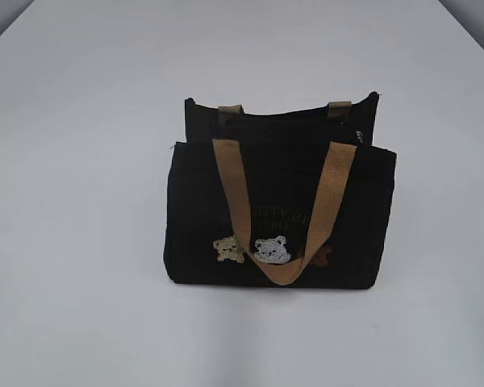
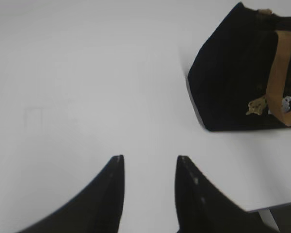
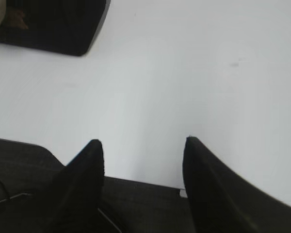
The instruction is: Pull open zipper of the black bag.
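Black bag standing on a white surface, both pincers empty.

The white surface (image 1: pixel 73 201) fills the frame; the black bag (image 1: pixel 278 214) stands upright at its centre, tan handle (image 1: pixel 286 218) hanging down the front over small bear patches (image 1: pixel 258 250). The zipper (image 1: pixel 282 121) runs along the top edge, upper centre. The left pincer (image 2: pixel 149 162) is partly open, holding nothing; the right pincer (image 3: pixel 143 145) is wider, also empty, well apart from the bag.

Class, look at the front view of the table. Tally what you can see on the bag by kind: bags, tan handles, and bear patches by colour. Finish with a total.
Black bag: 1
Tan handles: 2, the front handle and the rear handle, of which only its ends show
Cream bear patch: 1
White bear patch: 1
Brown bear patch: 1, partly hidden
Total: 6
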`<control>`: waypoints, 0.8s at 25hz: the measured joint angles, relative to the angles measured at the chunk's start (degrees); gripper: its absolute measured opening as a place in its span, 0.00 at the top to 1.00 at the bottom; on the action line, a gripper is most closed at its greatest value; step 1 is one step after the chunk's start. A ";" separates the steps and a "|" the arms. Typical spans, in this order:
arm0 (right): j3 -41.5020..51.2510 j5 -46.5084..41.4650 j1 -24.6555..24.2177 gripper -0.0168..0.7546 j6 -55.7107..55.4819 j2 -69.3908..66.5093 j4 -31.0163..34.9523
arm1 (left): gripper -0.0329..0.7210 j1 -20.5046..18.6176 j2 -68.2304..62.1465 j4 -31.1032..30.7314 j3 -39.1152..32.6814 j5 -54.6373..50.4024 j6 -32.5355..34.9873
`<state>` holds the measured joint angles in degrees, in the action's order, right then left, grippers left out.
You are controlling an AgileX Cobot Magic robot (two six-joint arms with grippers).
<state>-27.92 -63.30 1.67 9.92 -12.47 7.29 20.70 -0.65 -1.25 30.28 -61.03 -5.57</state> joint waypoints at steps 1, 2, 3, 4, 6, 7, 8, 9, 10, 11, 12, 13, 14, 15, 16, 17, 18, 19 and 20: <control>-0.01 0.13 0.00 0.45 0.13 1.59 0.00 | 0.60 0.00 0.79 -0.23 0.00 0.18 0.00; -0.01 0.21 0.01 0.45 0.25 3.67 0.07 | 0.60 0.00 1.07 -0.30 0.00 0.09 0.14; 0.01 0.26 0.01 0.45 0.43 5.99 -0.01 | 0.60 0.00 1.12 -0.30 0.00 0.09 0.35; 0.01 0.27 0.01 0.46 0.61 8.43 -0.07 | 0.61 0.00 1.12 -0.09 0.00 0.21 0.62; 0.01 0.36 0.01 0.46 0.75 11.97 -0.07 | 0.62 0.00 1.12 0.10 -0.07 0.21 1.45; 0.06 0.29 0.06 0.46 0.75 12.61 -0.23 | 0.63 0.00 1.12 0.10 -0.07 0.22 1.63; 0.06 0.31 0.06 0.46 0.75 12.82 -0.48 | 0.64 -0.02 1.18 0.38 -0.07 0.25 1.77; 0.06 0.31 0.06 0.47 0.75 12.85 -0.57 | 0.64 -0.02 1.18 0.51 -0.07 0.25 1.79; 0.08 0.31 0.06 0.47 0.70 12.85 -0.62 | 0.64 -0.02 1.18 0.51 -0.07 0.25 1.79; 0.08 0.31 0.06 0.47 0.70 12.85 -0.62 | 0.64 -0.02 1.18 0.51 -0.07 0.25 1.84; 0.08 0.31 0.06 0.47 0.70 12.85 -0.62 | 0.64 -0.02 1.18 0.51 -0.07 0.25 1.84; 0.08 0.31 0.06 0.47 0.70 12.85 -0.68 | 0.64 -0.02 1.18 0.51 -0.07 0.25 1.84; 0.08 0.31 0.06 0.47 0.70 12.85 -0.68 | 0.64 -0.02 1.18 0.51 -0.07 0.25 1.84; 0.08 0.31 0.06 0.47 0.70 12.85 -0.68 | 0.64 -0.02 1.18 0.57 -0.07 0.25 1.84; 0.08 0.31 0.06 0.47 0.70 12.85 -0.68 | 0.64 -0.02 1.18 0.57 -0.07 0.25 1.84; 0.08 0.36 0.06 0.47 0.70 12.85 -0.68 | 0.64 -0.26 1.18 0.57 -0.07 0.25 1.84; 0.08 0.36 0.06 0.47 0.70 12.85 -0.68 | 0.64 -0.87 1.18 0.57 -0.07 0.25 1.84; 0.08 0.36 0.06 0.47 0.70 12.85 -0.68 | 0.64 -2.35 1.18 0.68 -0.07 0.25 1.84; 0.08 0.36 0.06 0.47 0.70 12.85 -0.68 | 0.64 -4.61 1.18 0.68 -0.07 0.25 1.84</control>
<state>-27.84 -62.94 1.74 10.61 0.38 6.61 16.09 0.53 -0.57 30.20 -60.79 -3.73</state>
